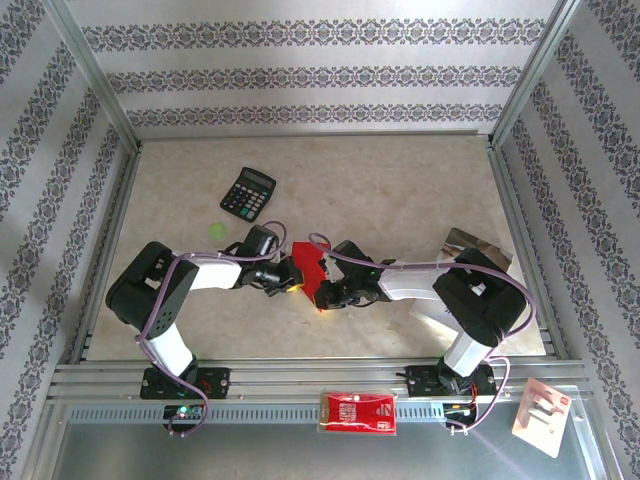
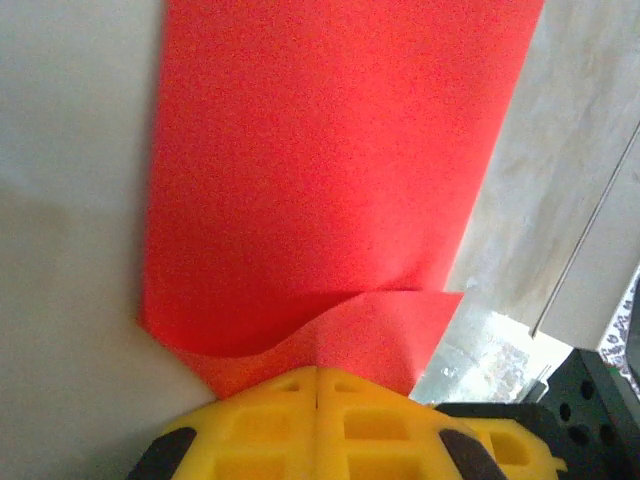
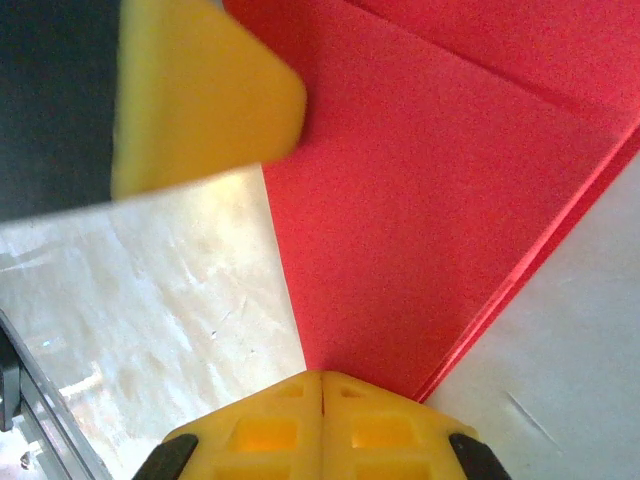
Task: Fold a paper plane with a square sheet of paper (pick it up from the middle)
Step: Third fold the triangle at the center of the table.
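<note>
The bright red sheet of paper is folded over in layers and held just above the table's middle, between both arms. My left gripper is shut on its left end. In the left wrist view the yellow jaws meet on a curled flap while the paper stretches away. My right gripper is shut on the paper's near right end. In the right wrist view the jaws pinch a pointed corner of the layered paper. A yellow fingertip of the left gripper shows at top left.
A black calculator lies at the back left, with a small green dot near it. A shiny silver sheet lies under the right arm. A red-and-white packet and a white card sit on the front rail.
</note>
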Robot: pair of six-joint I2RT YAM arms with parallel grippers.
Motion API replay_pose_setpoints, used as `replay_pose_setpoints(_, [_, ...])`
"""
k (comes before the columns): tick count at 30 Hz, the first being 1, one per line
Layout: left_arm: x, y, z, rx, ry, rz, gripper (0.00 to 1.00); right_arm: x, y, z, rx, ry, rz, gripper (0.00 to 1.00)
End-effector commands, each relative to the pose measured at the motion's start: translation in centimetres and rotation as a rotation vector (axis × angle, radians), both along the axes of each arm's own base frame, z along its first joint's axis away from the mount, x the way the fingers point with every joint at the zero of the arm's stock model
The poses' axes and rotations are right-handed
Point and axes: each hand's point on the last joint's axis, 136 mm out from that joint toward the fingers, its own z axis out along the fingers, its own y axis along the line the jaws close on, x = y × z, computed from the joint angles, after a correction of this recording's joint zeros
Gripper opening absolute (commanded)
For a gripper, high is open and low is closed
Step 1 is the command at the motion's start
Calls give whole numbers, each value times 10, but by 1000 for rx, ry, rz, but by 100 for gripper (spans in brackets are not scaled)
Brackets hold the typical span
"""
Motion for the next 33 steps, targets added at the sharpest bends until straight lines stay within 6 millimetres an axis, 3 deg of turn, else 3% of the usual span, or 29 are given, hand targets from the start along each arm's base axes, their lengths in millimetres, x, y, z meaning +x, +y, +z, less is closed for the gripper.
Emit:
replay_pose_setpoints(1, [17, 26, -16, 119, -12, 55, 0, -50, -69, -62, -320, 198, -16, 0])
replay_pose_setpoints(24, [59, 66, -24, 171, -12, 124, 0, -53, -72, -62, -318, 202, -19, 0])
replay_pose_setpoints(33, [70, 80, 9, 169, -92, 158, 5, -65, -63, -53, -278, 194, 41, 0])
